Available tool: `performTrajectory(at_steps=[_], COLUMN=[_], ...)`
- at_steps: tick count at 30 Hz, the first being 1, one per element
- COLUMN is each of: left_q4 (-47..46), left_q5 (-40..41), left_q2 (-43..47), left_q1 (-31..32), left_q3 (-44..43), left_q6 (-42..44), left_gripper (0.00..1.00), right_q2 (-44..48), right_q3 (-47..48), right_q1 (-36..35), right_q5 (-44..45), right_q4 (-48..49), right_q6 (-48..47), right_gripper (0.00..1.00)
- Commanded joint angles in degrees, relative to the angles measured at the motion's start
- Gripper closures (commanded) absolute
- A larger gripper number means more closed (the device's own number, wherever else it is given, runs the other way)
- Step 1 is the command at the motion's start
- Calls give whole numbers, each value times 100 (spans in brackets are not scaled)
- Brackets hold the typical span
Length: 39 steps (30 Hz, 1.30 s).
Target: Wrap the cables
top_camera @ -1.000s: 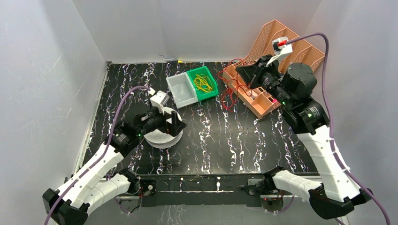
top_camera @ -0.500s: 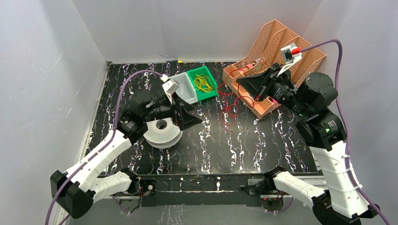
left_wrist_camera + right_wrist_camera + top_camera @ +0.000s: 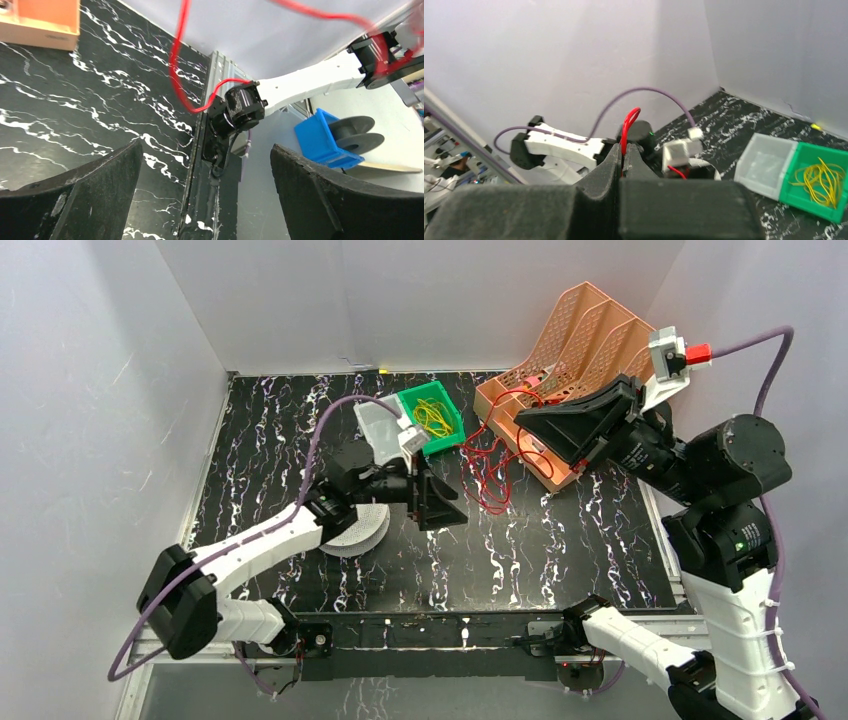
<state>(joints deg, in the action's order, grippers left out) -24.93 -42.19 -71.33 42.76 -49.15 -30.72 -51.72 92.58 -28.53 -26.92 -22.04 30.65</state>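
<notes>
Both arms share one build: smooth white plastic shells over the long links and matte black round housings at the joints. The left arm point(image 3: 250, 545) has its largest black joint point(image 3: 185, 605) at 7 o'clock in the top view. The right arm point(image 3: 745, 615) carries a fat black drum point(image 3: 752, 452) at 3 o'clock. A small green light point(image 3: 651, 133) glows on a black housing of the left arm.

A thick purple cord point(image 3: 322, 430) runs to a white camera box point(image 3: 412, 437) on the left wrist. A second purple cord point(image 3: 765, 348) ends in a red plug point(image 3: 697, 353) on the right wrist's white box point(image 3: 668, 358).

The left hand point(image 3: 205, 146) and right hand point(image 3: 622, 152) have broad, matte black, wedge-shaped fingers point(image 3: 320, 200).
</notes>
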Motion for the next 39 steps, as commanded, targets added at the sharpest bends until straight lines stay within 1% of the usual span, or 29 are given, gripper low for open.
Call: performTrajectory(at_steps=[1,4,8,11,13,15,17,18,19,20,24,25,30,34,35,39], left_q4=[-646,-820,-1648,-2309,-2357,-2389,-2442,-2453,-2463,-2477,-2486,-2491,-2458,-2182,-2132,-1781], left_q5=[1,67,-38,-261,-386,-343,-368,-380,-385,-390,-376,-371,-337,-333,-322,-188], left_q2=[-310,-482,-528,-646,-680,-680,-779,-830,-857,-871,-891,-884,-766,-733,-600,-188], left_q1=[313,393,439,538,590,608,619,623,621,623,637,637,636,636,637,630], left_q3=[-247,-323,-148,-125,-150,-156,-244,-271,-297,-309,-315,-307,-179,-73,-18,280], left_q6=[-67,-128,-633,-1050,-1093,-1123,-1168,-1183,-1201,-1222,-1285,-1304,-1357,-1349,-1357,-1239], left_gripper=[2,2,2,5,5,8,18,26,39,54,93,100,100,100,100,100], right_q2=[-60,-66,45,58,56,66,62,61,68,75,125,134,225,315,325,298], right_q3=[255,308,262,184,186,161,162,168,173,173,173,173,165,117,105,8], right_q1=[-12,-12,-12,-12,-12,-12,-12,-12,-12,-12,-12,-12,-12,-12,-12,-12], right_q5=[-524,-594,-654,-716,-712,-758,-804,-813,-808,-807,-717,-704,-436,248,444,1620], right_q4=[809,894,988,1129,1161,1273,1375,1378,1371,1359,1224,1190,787,277,148,-487], right_q6=[407,475,566,660,656,729,798,799,801,791,702,675,356,-28,-153,-703], right_gripper=[100,100,100,100,100,100,100,100,100,100,100,100,100,100,100,100])
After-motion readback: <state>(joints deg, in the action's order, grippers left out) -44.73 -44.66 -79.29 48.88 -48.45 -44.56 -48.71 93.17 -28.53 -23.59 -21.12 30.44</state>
